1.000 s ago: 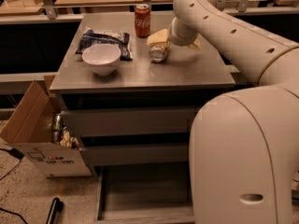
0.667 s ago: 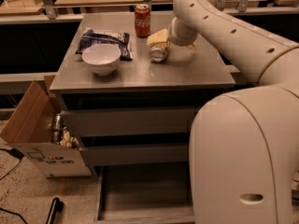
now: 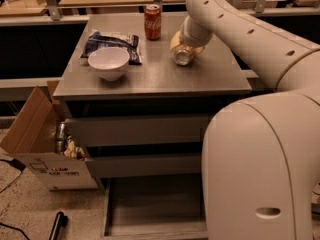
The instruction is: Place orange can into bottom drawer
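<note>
The orange can [image 3: 181,53] lies on its side on the grey cabinet top, its silver end facing the camera, to the right of the red cola can. My gripper [image 3: 189,40] is at the can, right over its far end, and is mostly hidden by the white wrist and the can. The bottom drawer [image 3: 150,211] is pulled open at the foot of the cabinet, and its flat grey floor shows. My arm's large white body covers the drawer's right part.
A red cola can [image 3: 152,21] stands at the back of the cabinet top [image 3: 150,81]. A white bowl [image 3: 108,62] sits front left of a dark snack bag [image 3: 112,41]. Two shallower drawers are shut. An open cardboard box [image 3: 35,139] stands left of the cabinet on the floor.
The orange can has shifted slightly to the right, closer under my wrist. The arm has barely moved.
</note>
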Robot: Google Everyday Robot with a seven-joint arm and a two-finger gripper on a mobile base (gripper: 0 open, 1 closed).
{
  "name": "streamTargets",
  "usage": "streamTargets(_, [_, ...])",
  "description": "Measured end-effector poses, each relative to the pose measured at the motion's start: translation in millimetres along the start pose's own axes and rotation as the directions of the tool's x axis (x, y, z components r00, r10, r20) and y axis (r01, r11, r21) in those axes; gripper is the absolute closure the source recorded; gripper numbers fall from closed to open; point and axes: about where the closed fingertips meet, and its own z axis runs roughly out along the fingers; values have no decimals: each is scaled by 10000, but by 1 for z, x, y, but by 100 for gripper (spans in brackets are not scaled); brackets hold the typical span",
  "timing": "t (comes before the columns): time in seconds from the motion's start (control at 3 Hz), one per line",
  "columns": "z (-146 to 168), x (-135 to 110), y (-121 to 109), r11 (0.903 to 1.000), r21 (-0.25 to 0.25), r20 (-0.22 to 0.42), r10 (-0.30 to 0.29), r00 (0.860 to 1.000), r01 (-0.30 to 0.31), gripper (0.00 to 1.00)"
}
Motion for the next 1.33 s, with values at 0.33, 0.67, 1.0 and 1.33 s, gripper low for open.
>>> streamTargets(0.33, [-1, -1, 0, 10000, 0, 0, 0, 10000, 0, 64])
streamTargets(0.67, [-1, -1, 0, 10000, -1, 0, 0, 10000, 0, 61])
streamTargets(1.0, [5, 2, 11, 9980, -430, -61, -463, 9989, 460, 67])
streamTargets(1.33, [3, 0, 11, 9980, -430, -61, -463, 9989, 460, 85])
